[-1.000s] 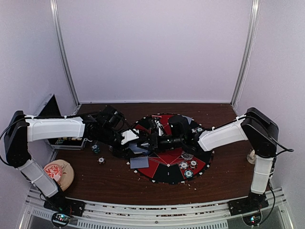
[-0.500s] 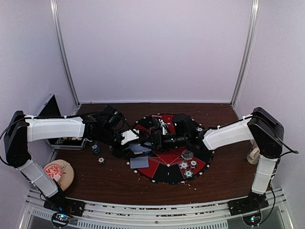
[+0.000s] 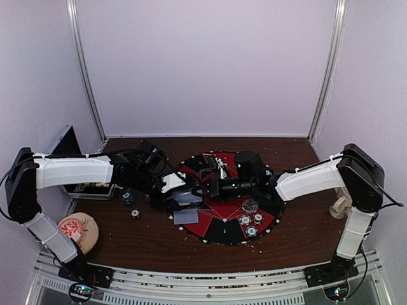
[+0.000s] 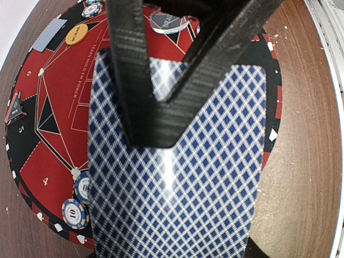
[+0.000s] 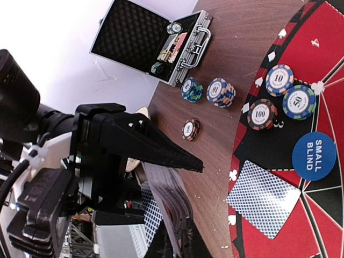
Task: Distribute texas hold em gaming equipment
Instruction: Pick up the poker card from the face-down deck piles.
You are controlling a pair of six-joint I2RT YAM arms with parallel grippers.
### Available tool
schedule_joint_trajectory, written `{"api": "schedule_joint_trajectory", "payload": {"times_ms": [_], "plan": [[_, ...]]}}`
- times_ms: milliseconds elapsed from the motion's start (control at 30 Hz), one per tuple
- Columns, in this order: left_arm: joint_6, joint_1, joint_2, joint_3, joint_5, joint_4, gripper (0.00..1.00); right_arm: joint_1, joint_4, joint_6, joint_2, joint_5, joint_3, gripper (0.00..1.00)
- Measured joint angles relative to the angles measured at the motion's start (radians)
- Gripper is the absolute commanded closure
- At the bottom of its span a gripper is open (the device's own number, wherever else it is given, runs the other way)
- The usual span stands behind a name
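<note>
Pale lilac walls enclose a dark brown wooden tabletop (image 3: 152, 248); seen from above, your right hand (image 3: 215, 187) has drawn back to the right over the last second, off the left hand (image 3: 180, 190), which has stayed put, pinching the deck of blue-and-white checked playing cards (image 3: 189, 196) over the left side of the large round red-and-black mat (image 3: 224, 236); one face-down card (image 3: 186, 216) lies at the mat's near-left rim, and small round poker chips (image 3: 252, 222) sit on its near-right sectors.

Through the left wrist camera the deck (image 4: 204, 188) fills the frame, clamped under that hand's black finger (image 4: 134, 97); beyond it on the mat (image 4: 54, 102) you see an orange round button disc (image 4: 77, 34) and a clear round disc (image 4: 169, 21).

Through the right wrist camera the left hand (image 5: 166, 174) shows side-on, the cards (image 5: 161, 196) slightly fanned in its grip; a round blue disc marked SMALL BLIND (image 5: 314, 156) lies just beside the face-down card (image 5: 263, 198); your right hand's own fingers barely show at the bottom edge, so you cannot tell whether they are pressed together on a card or on nothing.

That retreat reads as a draw from the deck; if a card came away, the next seat can be dealt; if not, you must go back in.
</note>
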Motion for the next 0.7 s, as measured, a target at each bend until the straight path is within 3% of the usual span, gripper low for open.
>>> {"api": "schedule_joint_trajectory", "payload": {"times_ms": [400,700], "plan": [[0.000,0.000,0.000,0.000,0.003,-0.003,0.47,-0.023,0.079,0.043,-0.056,-0.021,-0.084,1.00],[0.000,0.000,0.000,-0.001,0.013,-0.008,0.48,-0.113,0.131,0.076,-0.282,0.043,-0.303,1.00]]}}
